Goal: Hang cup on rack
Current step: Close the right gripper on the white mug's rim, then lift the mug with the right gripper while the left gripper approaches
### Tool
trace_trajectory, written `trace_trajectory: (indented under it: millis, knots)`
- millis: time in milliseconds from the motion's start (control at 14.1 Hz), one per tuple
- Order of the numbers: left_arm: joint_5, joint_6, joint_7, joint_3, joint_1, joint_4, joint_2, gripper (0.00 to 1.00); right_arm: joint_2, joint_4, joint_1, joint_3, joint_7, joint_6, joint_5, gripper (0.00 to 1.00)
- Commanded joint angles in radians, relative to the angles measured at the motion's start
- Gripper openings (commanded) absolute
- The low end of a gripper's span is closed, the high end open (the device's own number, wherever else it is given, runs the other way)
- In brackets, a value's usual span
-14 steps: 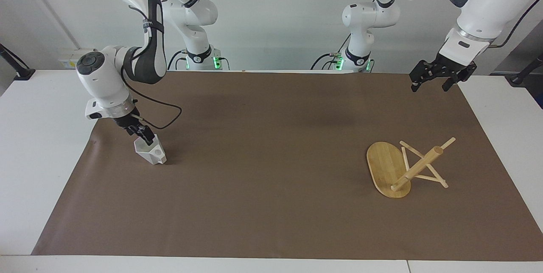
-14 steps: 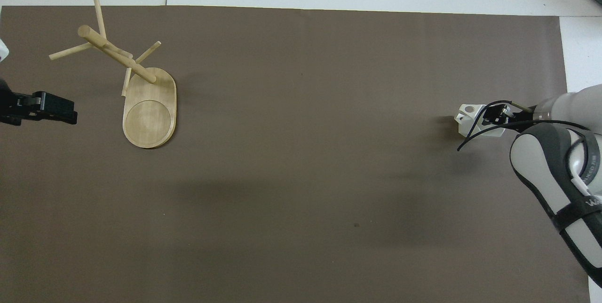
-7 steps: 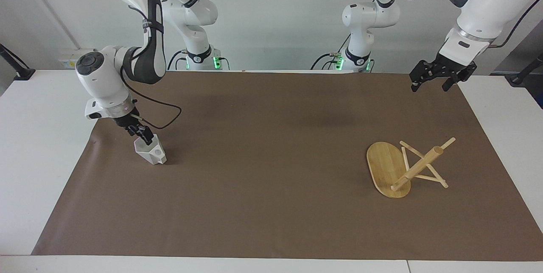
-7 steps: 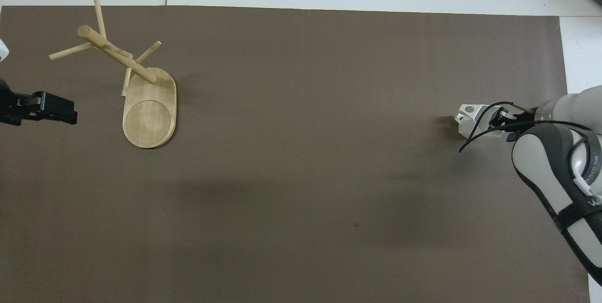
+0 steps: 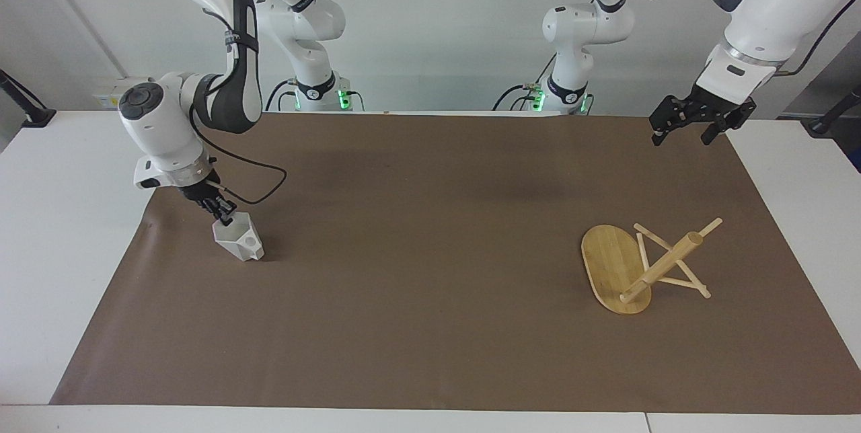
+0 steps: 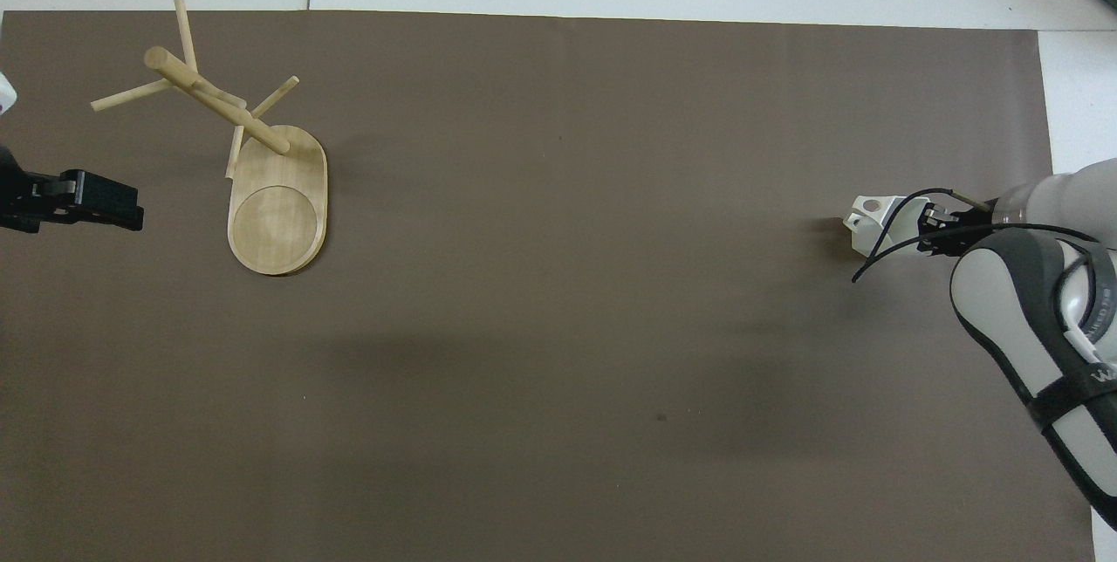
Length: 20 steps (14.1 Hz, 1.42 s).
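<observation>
While the small white faceted cup (image 5: 238, 238) sits on the brown mat (image 5: 430, 325) toward the right arm's end of the table, the right gripper (image 5: 222, 216) reaches down to its rim with fingertips closing, seemingly to pinch the cup wall. The bamboo rack (image 5: 622, 265) stands toward the left arm's end, well apart from the cup. The left gripper (image 5: 693, 125) waits above the mat's edge there, jaws spread. White tabletop (image 5: 40, 218) frames the mat; a pale wall rises by the arm bases. Only the overhead view shows the round hole in the cup's handle tab (image 6: 869, 207).
</observation>
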State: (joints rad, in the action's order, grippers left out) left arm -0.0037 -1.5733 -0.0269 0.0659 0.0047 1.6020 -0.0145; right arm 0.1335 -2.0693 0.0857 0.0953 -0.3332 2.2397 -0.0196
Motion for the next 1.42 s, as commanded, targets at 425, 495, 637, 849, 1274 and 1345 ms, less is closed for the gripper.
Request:
trace_trajectory:
  millis: [425, 495, 637, 849, 1274, 1345]
  knots:
    - [0.019, 0.015, 0.007, -0.003, -0.005, 0.018, -0.021, 1.00, -0.011, 0.018, 0.006, -0.003, 0.000, -0.049, -0.013, 0.00]
    - [0.019, 0.015, 0.007, -0.003, -0.008, 0.018, -0.021, 1.00, -0.009, 0.043, 0.006, -0.003, 0.002, -0.083, -0.028, 0.00]
    - [0.019, 0.019, 0.005, -0.003, -0.006, 0.018, -0.021, 1.00, -0.015, 0.125, -0.004, -0.008, 0.002, -0.196, -0.130, 0.00]
    - [0.019, 0.024, 0.005, -0.003, -0.006, 0.018, -0.022, 1.00, -0.020, 0.264, -0.017, -0.028, 0.000, -0.350, -0.161, 0.00]
    - [-0.168, 0.121, -0.165, -0.003, 0.043, 0.028, -0.038, 1.00, -0.048, 0.372, -0.018, -0.078, 0.002, -0.451, -0.325, 0.00]
    - [-0.170, 0.119, -0.169, 0.002, 0.035, 0.054, -0.053, 1.00, -0.049, 0.389, -0.017, -0.080, 0.003, -0.466, -0.382, 0.00]
